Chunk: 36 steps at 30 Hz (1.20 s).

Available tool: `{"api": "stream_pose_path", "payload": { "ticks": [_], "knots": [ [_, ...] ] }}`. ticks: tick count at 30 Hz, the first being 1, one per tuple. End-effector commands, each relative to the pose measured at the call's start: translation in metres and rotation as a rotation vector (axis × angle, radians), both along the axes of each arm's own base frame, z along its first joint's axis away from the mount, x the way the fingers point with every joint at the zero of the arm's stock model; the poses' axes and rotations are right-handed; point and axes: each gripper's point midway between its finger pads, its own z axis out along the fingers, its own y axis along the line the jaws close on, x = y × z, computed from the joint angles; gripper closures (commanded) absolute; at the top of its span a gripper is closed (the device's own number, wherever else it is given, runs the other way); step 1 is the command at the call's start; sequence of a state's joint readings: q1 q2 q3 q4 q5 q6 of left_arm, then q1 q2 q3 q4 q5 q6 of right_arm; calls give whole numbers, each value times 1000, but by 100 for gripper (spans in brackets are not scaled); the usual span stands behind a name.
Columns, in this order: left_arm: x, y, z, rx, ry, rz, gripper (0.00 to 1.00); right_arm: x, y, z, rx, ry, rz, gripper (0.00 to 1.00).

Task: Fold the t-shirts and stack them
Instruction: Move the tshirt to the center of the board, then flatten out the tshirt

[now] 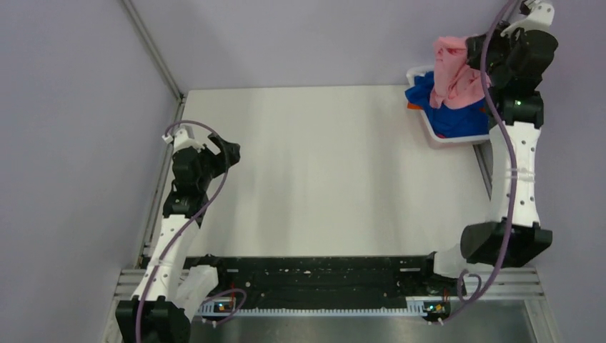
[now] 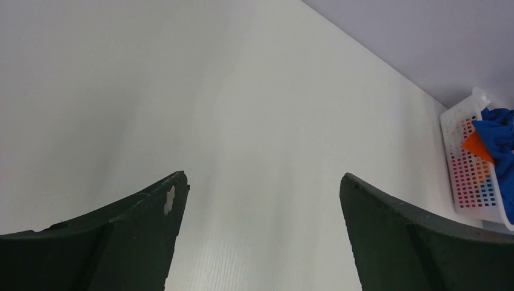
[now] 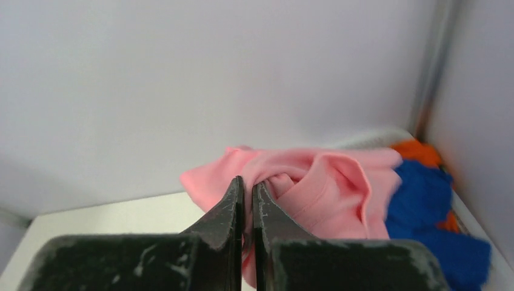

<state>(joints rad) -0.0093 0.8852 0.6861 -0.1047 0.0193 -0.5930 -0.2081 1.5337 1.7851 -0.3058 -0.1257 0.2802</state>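
Observation:
My right gripper (image 3: 248,185) is shut on a light pink t-shirt (image 3: 321,188) and holds it up above the white basket (image 1: 427,128) at the far right; the shirt hangs bunched below it in the top view (image 1: 454,75). A royal blue t-shirt (image 1: 450,114) and an orange one (image 3: 418,151) lie in the basket. My left gripper (image 2: 262,182) is open and empty above the bare table (image 1: 321,164) at the left (image 1: 227,153).
The basket with blue and orange cloth shows at the right edge of the left wrist view (image 2: 470,163). Grey walls close the far side and both sides. A black rail (image 1: 314,275) runs along the near edge between the arm bases.

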Motion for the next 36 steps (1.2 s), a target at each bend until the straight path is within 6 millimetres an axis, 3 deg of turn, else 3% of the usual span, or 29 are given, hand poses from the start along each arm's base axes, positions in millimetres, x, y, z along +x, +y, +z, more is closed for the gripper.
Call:
{"api": "stream_pose_path", "payload": {
  "ticks": [1, 7, 11, 14, 16, 18, 21, 22, 23, 24, 25, 26, 28, 30, 32, 36],
  "knots": [
    [-5, -5, 17, -28, -69, -23, 1, -53, 118, 66, -141, -201, 401, 100],
    [-15, -7, 26, -46, -98, -25, 1, -112, 236, 92, -9, -291, 842, 100],
    [-23, -2, 32, -41, -94, 4, 1, -144, 302, 88, 0, -308, 1074, 100],
    [-31, 8, 33, -27, -79, 61, 1, -162, 332, 72, 7, -291, 1207, 100],
    [-37, 12, 33, -25, -72, 83, 1, -155, 334, 39, 55, -202, 1191, 100],
    [-40, 14, 30, -26, -62, 96, 1, -137, 324, -15, 102, -69, 1061, 100],
    [-41, 11, 17, -53, -30, 91, 1, -116, 283, -128, 146, 182, 746, 98],
    [-41, 8, 11, -63, -13, 79, 1, -114, 261, -162, 152, 253, 621, 87],
    [-40, 4, 3, -75, 13, 63, 1, -114, 240, -197, 148, 323, 504, 68],
    [-38, 2, -4, -86, 35, 58, 1, -116, 216, -226, 126, 375, 382, 28],
    [-37, -7, -10, -110, 57, 15, 1, -119, 193, -249, 98, 422, 261, 7],
    [-36, -14, -18, -129, 83, -21, 1, -124, 173, -264, 75, 461, 163, 2],
    [-33, -30, -28, -172, 120, -97, 1, -134, 152, -274, 30, 493, 72, 1],
    [-33, -42, -41, -208, 169, -162, 1, -139, 154, -266, 16, 460, 103, 1],
    [-35, -53, -57, -223, 226, -198, 1, -143, 171, -254, 14, 394, 216, 1],
    [-44, -73, -86, -194, 322, -247, 1, -163, 240, -238, -74, 287, 537, 1]
  ]
}}
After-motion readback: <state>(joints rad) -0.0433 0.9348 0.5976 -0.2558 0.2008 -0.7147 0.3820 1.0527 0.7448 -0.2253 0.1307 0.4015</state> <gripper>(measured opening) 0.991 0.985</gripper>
